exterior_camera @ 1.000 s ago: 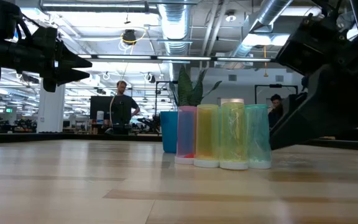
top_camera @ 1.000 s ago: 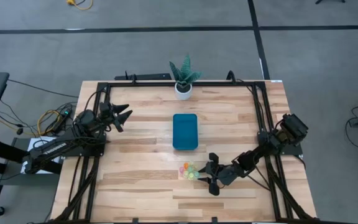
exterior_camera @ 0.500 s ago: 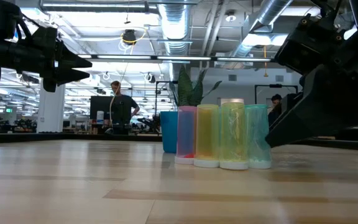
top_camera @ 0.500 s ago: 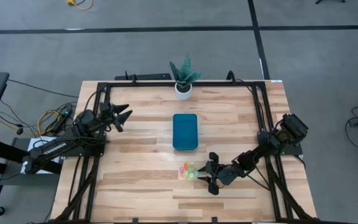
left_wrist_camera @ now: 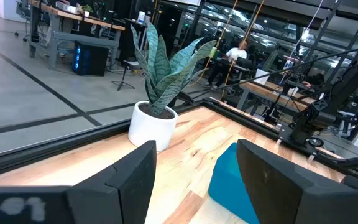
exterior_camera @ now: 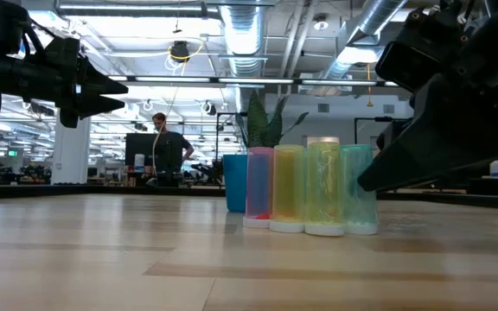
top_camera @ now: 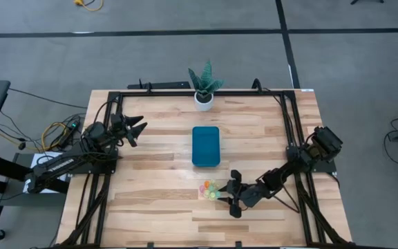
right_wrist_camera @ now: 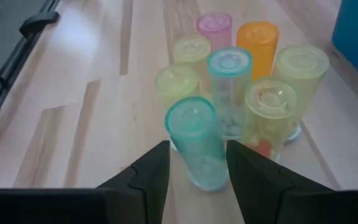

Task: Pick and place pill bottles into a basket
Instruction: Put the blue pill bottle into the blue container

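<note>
The right tool (top_camera: pixel 228 196) is seen low over the counter (top_camera: pixel 157 207), its 2 fingers (right_wrist_camera: pixel 146 175) parted on either side of the nearest teal pill bottle (right_wrist_camera: pixel 196 140). Whether the fingers are pressing that bottle cannot be told; it stands upside down on the wood, and nothing is seen lifted.

The pill bottles (top_camera: pixel 209 189) are gathered in 1 tight cluster, all upside down on their white caps. From the right wrist view 8 are counted: the teal one in front, a clear one with a teal top (right_wrist_camera: pixel 230 87) behind it, 4 yellow-green ones around these, and a pink one (right_wrist_camera: pixel 214 30) and an orange one (right_wrist_camera: pixel 257 43) at the far side. In the low view they are seen as a row of translucent tubes (exterior_camera: pixel 309 199) with the right tool's dark body close beside them.

The basket (top_camera: pixel 206 146), teal-blue and rectangular, lies just beyond the cluster, toward the counter's middle. Past the basket, at the counter's far edge, a potted plant (top_camera: pixel 204 86) in a white pot is placed.

The left tool (top_camera: pixel 138 129) is held well apart from the basket, to its left, with fingers spread and nothing between them.

A person (exterior_camera: pixel 167 151) is seen standing in the room behind the counter.
</note>
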`<control>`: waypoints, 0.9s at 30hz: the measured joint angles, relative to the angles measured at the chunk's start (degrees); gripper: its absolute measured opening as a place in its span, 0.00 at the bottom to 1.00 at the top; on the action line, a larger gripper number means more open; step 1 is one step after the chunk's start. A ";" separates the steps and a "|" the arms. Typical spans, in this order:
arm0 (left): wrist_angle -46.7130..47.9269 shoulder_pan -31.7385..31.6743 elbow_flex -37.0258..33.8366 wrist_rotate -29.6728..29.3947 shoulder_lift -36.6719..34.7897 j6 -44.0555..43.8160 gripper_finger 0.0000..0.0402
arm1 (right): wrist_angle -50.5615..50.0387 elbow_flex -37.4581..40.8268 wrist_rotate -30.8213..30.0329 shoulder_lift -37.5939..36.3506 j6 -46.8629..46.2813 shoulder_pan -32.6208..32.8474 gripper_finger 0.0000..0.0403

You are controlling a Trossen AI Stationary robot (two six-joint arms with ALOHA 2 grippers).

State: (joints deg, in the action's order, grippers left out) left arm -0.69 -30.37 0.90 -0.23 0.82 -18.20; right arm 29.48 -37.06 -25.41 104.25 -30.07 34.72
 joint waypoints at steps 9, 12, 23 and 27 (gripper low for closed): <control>0.00 0.01 0.00 0.01 -0.01 0.02 0.53 | -0.75 -0.20 -0.20 0.00 -0.34 -0.56 0.37; 0.00 0.00 -0.01 0.01 -0.01 0.00 0.53 | -0.75 -0.20 -0.20 0.00 -0.35 -1.07 0.35; 0.00 0.00 -0.01 0.00 0.00 0.02 0.53 | -0.73 -0.20 -0.03 -0.01 -0.49 -1.11 0.26; 0.00 0.00 -0.01 0.01 0.00 0.01 0.53 | -0.73 -0.20 0.07 -0.02 -1.44 -1.11 0.26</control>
State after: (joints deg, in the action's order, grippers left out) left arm -0.69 -30.37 0.89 -0.22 0.82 -18.18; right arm 28.75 -37.26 -25.34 104.22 -31.51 33.61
